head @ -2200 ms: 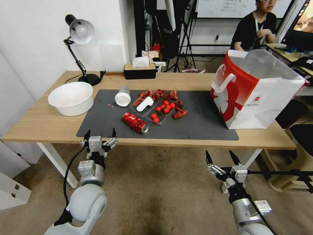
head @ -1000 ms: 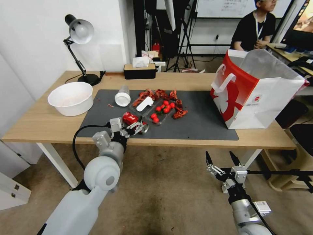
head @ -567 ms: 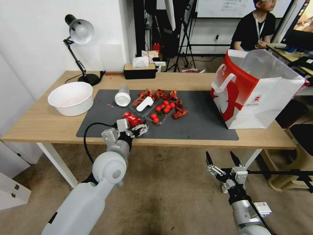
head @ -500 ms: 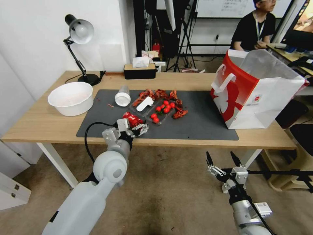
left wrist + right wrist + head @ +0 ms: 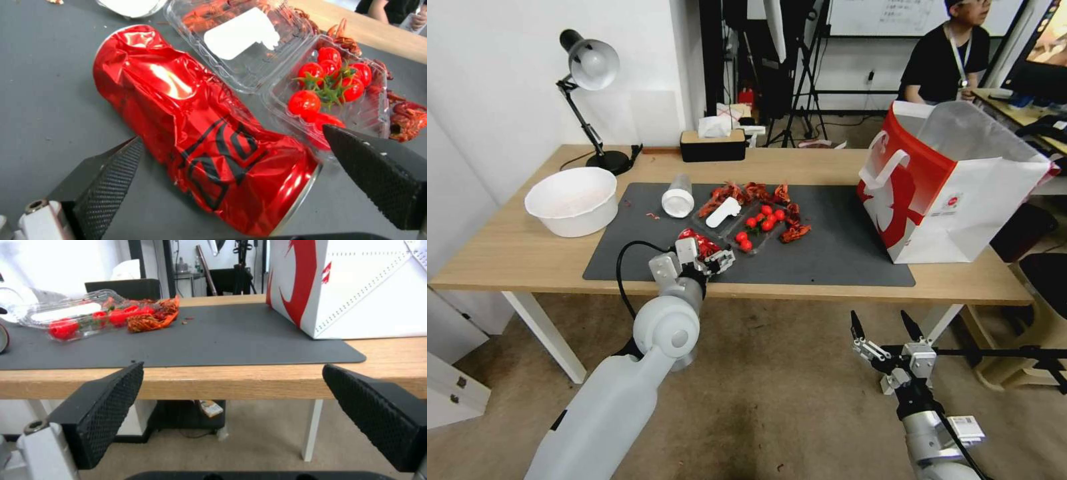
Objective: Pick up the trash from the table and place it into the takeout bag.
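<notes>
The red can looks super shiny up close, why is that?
In the left wrist view, room light glares off the crumpled red can, leaving bright white patches on its dents. In the head view the can is small, behind the left gripper.

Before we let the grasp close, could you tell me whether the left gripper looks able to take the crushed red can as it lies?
Probably yes. The left gripper is open with the red can lying between its fingers on the mat; only the clear tomato tray sits close to one finger.
</notes>
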### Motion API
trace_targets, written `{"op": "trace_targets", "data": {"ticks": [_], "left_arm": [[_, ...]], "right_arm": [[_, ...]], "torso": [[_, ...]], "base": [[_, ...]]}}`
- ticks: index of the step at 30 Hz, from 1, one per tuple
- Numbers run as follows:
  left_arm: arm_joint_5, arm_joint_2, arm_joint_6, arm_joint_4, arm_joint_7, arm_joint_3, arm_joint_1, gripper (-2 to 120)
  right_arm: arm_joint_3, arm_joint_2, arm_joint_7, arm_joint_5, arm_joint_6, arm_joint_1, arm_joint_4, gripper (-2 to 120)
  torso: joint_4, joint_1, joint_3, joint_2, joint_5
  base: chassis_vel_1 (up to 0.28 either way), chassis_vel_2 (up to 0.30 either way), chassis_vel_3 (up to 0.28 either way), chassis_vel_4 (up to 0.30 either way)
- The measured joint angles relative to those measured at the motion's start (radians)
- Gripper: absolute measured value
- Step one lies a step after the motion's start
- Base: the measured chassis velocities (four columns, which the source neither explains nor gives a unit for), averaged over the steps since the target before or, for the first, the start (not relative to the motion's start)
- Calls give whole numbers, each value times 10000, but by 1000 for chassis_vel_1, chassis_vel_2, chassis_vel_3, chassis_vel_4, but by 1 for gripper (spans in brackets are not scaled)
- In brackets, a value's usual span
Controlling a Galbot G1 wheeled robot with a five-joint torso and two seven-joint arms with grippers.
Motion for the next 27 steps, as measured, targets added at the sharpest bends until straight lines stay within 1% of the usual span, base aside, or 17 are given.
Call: {"op": "trace_targets", "data": {"ticks": [1, 5, 6, 8, 14, 17, 18, 20, 21, 22, 23, 24, 25, 26, 27], "left_arm": [[0, 0, 0, 0, 0, 0, 0, 100], [-182, -226, 128, 284, -490, 196, -338, 100], [-182, -226, 128, 284, -490, 196, -338, 100], [-286, -296, 162, 482, -724, 347, -529, 100], [-317, -355, 262, 703, -969, 508, -697, 99], [-325, -276, 373, 740, -1156, 518, -663, 83], [-325, -276, 373, 740, -1156, 518, -663, 83], [-445, -217, 355, 737, -1231, 455, -634, 74], [-445, -217, 355, 737, -1231, 455, -634, 74], [-467, -199, 343, 735, -1254, 431, -624, 71], [-471, -190, 333, 734, -1261, 416, -617, 67], [-474, -154, 314, 723, -1274, 365, -593, 59], [-474, -154, 314, 723, -1274, 365, -593, 59], [-475, -124, 307, 710, -1277, 321, -571, 55], [-465, -88, 301, 695, -1278, 273, -548, 49]], "right_arm": [[0, 0, 0, 0, 0, 0, 0, 100], [5, 63, 18, -115, 35, -15, -9, 100], [5, 63, 18, -115, 35, -15, -9, 100], [13, 77, 19, -140, 57, -21, -30, 100], [38, 80, 22, -142, 73, -19, -68, 100], [39, 86, 24, -142, 89, -19, -84, 100], [39, 86, 24, -142, 89, -19, -84, 100], [40, 89, 30, -142, 98, -18, -87, 100], [40, 89, 30, -142, 98, -18, -87, 100], [40, 93, 31, -143, 99, -18, -87, 100], [40, 95, 32, -144, 100, -18, -87, 100], [38, 103, 33, -156, 101, -17, -94, 100], [38, 103, 33, -156, 101, -17, -94, 100], [29, 113, 34, -171, 102, -17, -110, 100], [21, 122, 34, -184, 103, -15, -121, 100]], "torso": [[0, 0, 0, 0, 0], [0, 0, 0, 0, 1], [0, 0, 0, 0, 1], [0, 0, 1, 0, 0], [0, 0, 0, 0, -1], [0, 0, 0, 1, -1], [0, 0, 0, 1, -1], [-1, 0, -2, 3, 1], [-1, 0, -2, 3, 1], [0, -1, -3, 3, 2], [0, -2, -3, 4, 2], [1, -3, -2, 4, 0], [1, -3, -2, 4, 0], [1, -3, -2, 4, 0], [0, -2, -2, 3, -1]], "base": [[0, 0, 0, 0], [0, 0, 0, 0], [0, 0, 0, 0], [0, 0, 0, 0], [0, 0, 0, 0], [0, 0, 0, 0], [0, 0, 0, 0], [0, 0, 0, 0], [0, 0, 0, 0], [0, 0, 0, 0], [0, 0, 0, 0], [0, 0, 0, 0], [0, 0, 0, 0], [0, 0, 0, 0], [0, 0, 0, 0]]}}
